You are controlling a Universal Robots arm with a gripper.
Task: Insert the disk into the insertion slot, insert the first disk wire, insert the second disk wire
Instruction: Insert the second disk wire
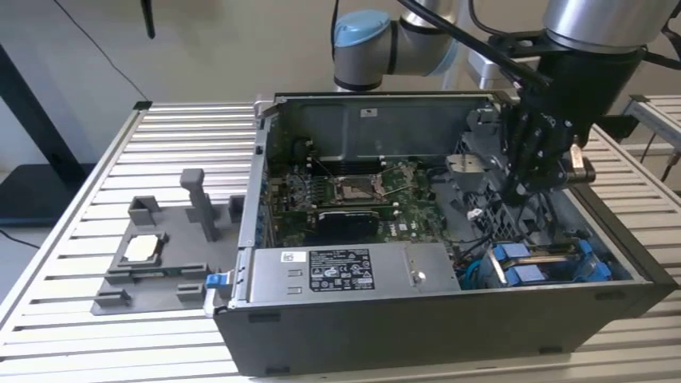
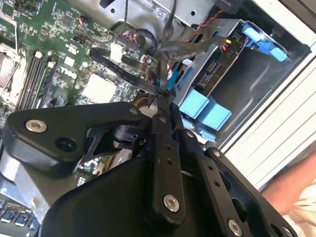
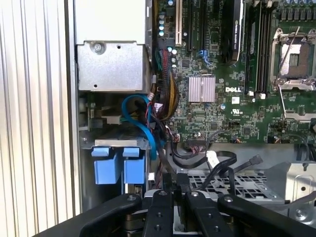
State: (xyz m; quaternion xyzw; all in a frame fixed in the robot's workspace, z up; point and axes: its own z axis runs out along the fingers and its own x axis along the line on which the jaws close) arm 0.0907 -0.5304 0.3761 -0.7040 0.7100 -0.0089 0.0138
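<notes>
The claw (image 2: 163, 98), pressed together on a thin black cable (image 2: 165, 64), hangs inside the computer case (image 1: 426, 335) on the slatted metal tabletop (image 1: 96, 335), near the blue-tabbed insertion slot (image 1: 548, 263).

lab/workshop | slatted aluminium bench (image 1: 96, 239) | open computer case (image 1: 426, 319)

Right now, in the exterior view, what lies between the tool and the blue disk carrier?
Dark loose cables along the case's inner side lie between the tool and the disk carrier.
</notes>
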